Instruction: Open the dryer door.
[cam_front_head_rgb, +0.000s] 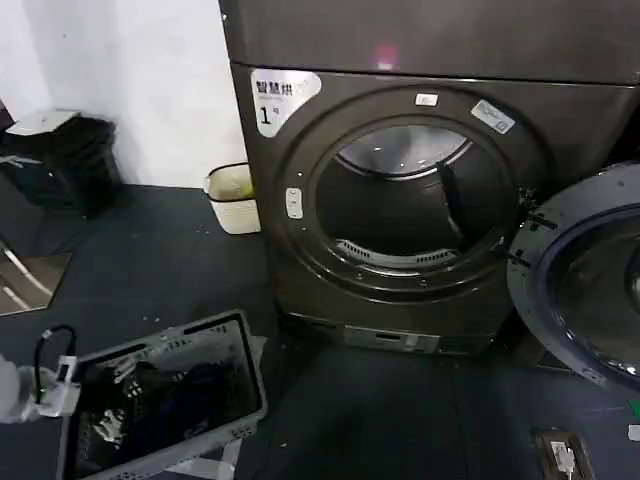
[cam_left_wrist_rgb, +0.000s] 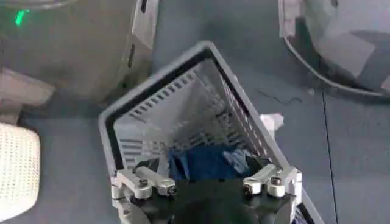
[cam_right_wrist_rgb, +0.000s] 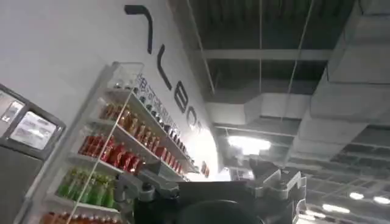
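Note:
The dryer (cam_front_head_rgb: 300, 270) is a dark grey-brown front loader with a white label marked "1" (cam_front_head_rgb: 281, 99). Its round drum opening (cam_front_head_rgb: 412, 200) is uncovered. The dryer door (cam_front_head_rgb: 585, 285) stands swung out to the right of the machine, its grey inner rim and dark glass facing me. My left gripper (cam_left_wrist_rgb: 208, 186) hangs open over a grey laundry basket (cam_left_wrist_rgb: 183, 106), well left of the dryer, with nothing between its fingers. My right gripper (cam_right_wrist_rgb: 210, 190) points up toward a ceiling and shelves, open and holding nothing.
The grey laundry basket (cam_front_head_rgb: 245, 330) with dark clothes in it sits on the floor at front left. A small white bin (cam_front_head_rgb: 232, 205) stands against the wall beside the dryer, and a black bin (cam_front_head_rgb: 65, 160) farther left. A small flat object (cam_front_head_rgb: 560, 455) lies at front right.

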